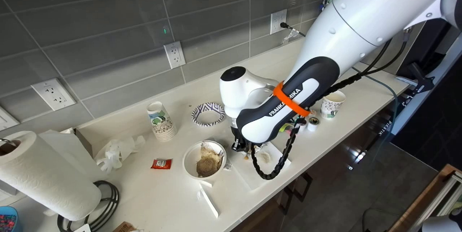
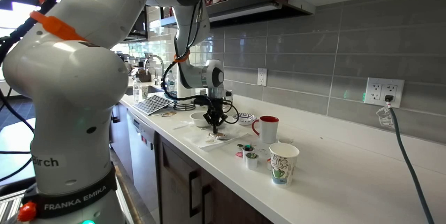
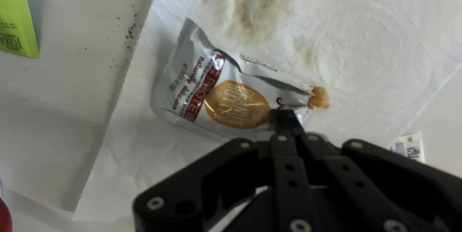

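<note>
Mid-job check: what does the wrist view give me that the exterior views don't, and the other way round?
Only the wrist view: readable print on the peanut butter packet, including the word PROTEIN.

Only the exterior views: the white bowl, the patterned dish, the paper cup and a wall outlet.

Both share: the packet, the white paper sheet under it, and the black fingers at it.

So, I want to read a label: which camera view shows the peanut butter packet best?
The wrist view: the peanut butter packet appears large there, PROTEIN and PEANUT BUTTER readable on it, though the tool covers part of it. Both exterior views show it partly hidden and too small to read.
</note>
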You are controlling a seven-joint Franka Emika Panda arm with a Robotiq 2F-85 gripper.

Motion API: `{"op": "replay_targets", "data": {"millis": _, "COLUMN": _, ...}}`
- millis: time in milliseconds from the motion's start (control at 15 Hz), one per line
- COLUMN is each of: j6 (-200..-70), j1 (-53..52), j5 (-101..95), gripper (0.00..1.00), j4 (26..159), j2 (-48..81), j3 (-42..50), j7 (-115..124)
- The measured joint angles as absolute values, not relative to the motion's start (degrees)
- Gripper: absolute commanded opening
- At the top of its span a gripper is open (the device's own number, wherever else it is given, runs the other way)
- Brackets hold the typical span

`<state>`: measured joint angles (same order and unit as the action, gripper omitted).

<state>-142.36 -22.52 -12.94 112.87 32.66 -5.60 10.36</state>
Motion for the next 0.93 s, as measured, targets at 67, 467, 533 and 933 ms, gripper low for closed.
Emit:
{"op": "replay_targets", "data": {"millis": 67, "j6": -142.36, "j1": -22.51, "j5": -12.94, "gripper": 0.00, "j4": 112.58, "j2": 32.99, "j3": -5.61, "j7": 9.91}}
{"op": "replay_targets", "data": {"millis": 467, "j6": -142.19, "j1": -22.35, "j5": -12.87, "gripper": 0.00, "j4": 110.61, "j2": 34.50, "j3": -5.90, "j7": 7.53}}
{"op": "replay_targets", "data": {"millis": 533, "j6": -141.83, "j1": -22.14, "j5": -12.76, "gripper": 0.00, "j4": 110.23, "j2": 34.78, "j3": -6.07, "j7": 7.06}}
{"op": "replay_targets", "data": {"millis": 933, "j6": -137.30, "j1": -20.55, "j5": -11.37, "gripper": 0.00, "j4": 106.71, "j2": 36.71, "j3": -7.43, "j7": 4.98}}
